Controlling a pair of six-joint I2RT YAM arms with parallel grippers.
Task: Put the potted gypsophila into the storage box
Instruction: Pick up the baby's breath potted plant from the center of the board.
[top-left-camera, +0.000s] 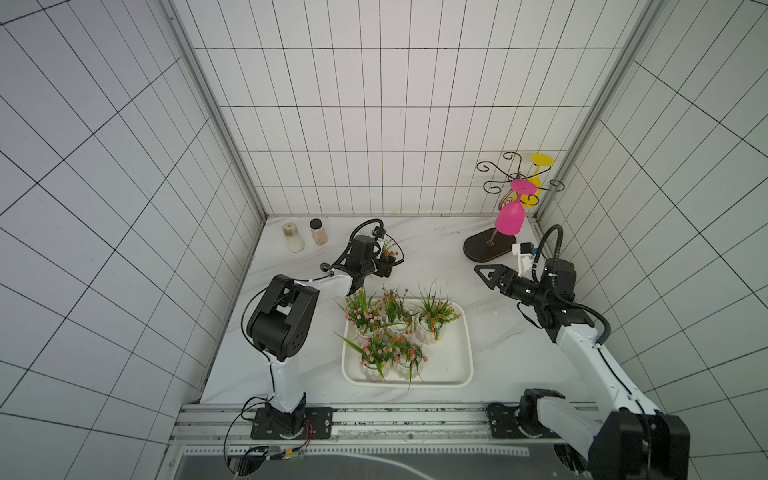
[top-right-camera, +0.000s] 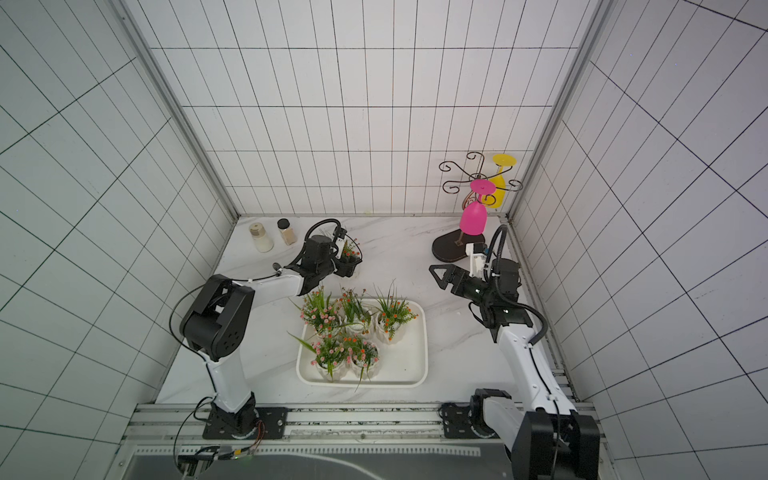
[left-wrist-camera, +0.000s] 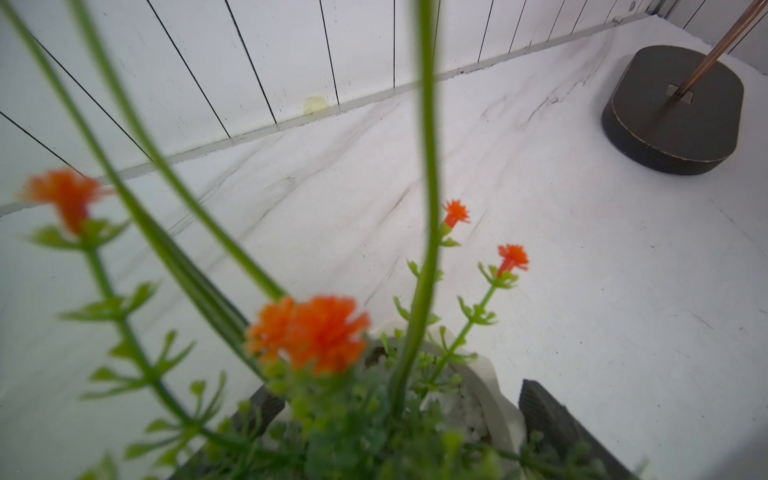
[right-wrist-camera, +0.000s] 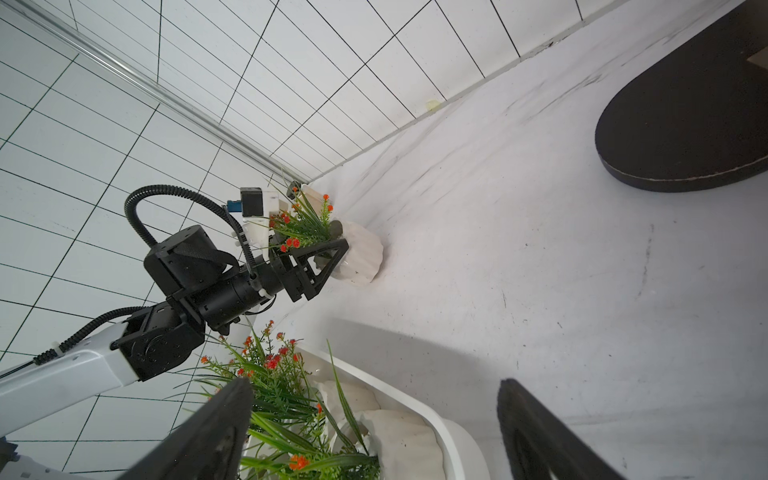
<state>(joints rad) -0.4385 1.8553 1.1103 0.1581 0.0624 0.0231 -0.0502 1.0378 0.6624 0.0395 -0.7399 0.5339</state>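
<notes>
The fingers (left-wrist-camera: 540, 411) of my left gripper (right-wrist-camera: 338, 241) stand on either side of one potted gypsophila (right-wrist-camera: 361, 257). It sits on the table (top-left-camera: 436, 249), above the storage box (top-left-camera: 451, 357) in both top views. I cannot tell whether the fingers press it. Five more pots (top-left-camera: 390, 336) fill the box's left part, at lower centre of the frame. My right gripper (top-left-camera: 486, 275), right of centre, is spread wide with nothing in it.
</notes>
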